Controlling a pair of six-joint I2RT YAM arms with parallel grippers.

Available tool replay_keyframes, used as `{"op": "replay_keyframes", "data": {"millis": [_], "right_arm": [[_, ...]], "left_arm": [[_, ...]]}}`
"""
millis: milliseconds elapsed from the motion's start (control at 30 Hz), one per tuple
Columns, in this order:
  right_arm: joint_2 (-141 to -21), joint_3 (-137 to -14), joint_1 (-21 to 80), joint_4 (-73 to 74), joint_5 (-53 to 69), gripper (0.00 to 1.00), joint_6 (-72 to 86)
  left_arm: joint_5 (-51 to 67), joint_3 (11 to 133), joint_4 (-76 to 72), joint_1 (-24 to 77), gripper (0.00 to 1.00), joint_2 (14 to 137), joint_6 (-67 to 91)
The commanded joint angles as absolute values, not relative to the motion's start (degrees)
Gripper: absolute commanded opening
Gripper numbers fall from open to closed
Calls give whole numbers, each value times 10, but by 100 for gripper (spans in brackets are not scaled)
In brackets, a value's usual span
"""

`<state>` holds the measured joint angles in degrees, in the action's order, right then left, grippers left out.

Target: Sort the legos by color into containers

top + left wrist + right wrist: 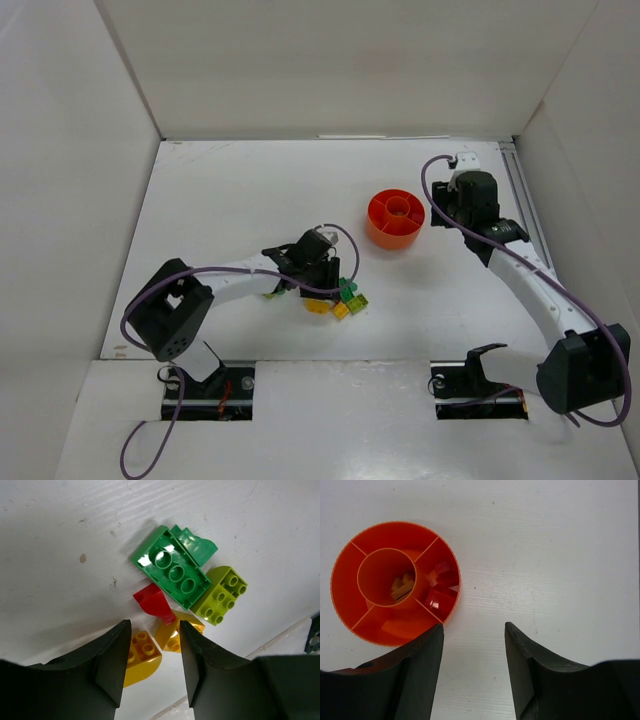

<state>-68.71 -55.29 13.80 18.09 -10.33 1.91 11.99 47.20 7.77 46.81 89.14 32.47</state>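
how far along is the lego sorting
Partly done. Red pieces sit in one compartment of the orange dish, with a tan piece in its middle. Nothing is in hand: the right gripper is open beside the dish, and the left gripper is open over the unsorted ones: green brick, lime brick, red brick, yellow bricks.

Overhead, a table (230, 200) carries two groupings. A divided dish (390, 238) sits right of centre, with the right gripper (450, 205) just to its right. A cluster of bricks (342, 300) lies lower left of the dish (well apart from it), just below the left gripper (320, 278).

Left wrist view: a long brick (172, 572) lies at centre, a six-stud brick (220, 596) against its lower right edge, and a wedge brick (154, 602) just beside its lower left.

Right wrist view: the dish occupies the upper left. Small pieces (402, 586) lie in its central cup (370, 567), and more lie in the right-hand compartment (459, 582).
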Motion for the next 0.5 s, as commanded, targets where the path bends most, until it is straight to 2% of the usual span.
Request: {"op": "replay_keyframes", "data": {"millis": [0, 467], "right_arm": [[-668, -552, 134, 177, -111, 57, 19], [-663, -552, 128, 183, -116, 57, 19]], "left_arm": [[75, 479, 95, 470, 39, 870, 367], [41, 511, 102, 492, 40, 875, 386]]}}
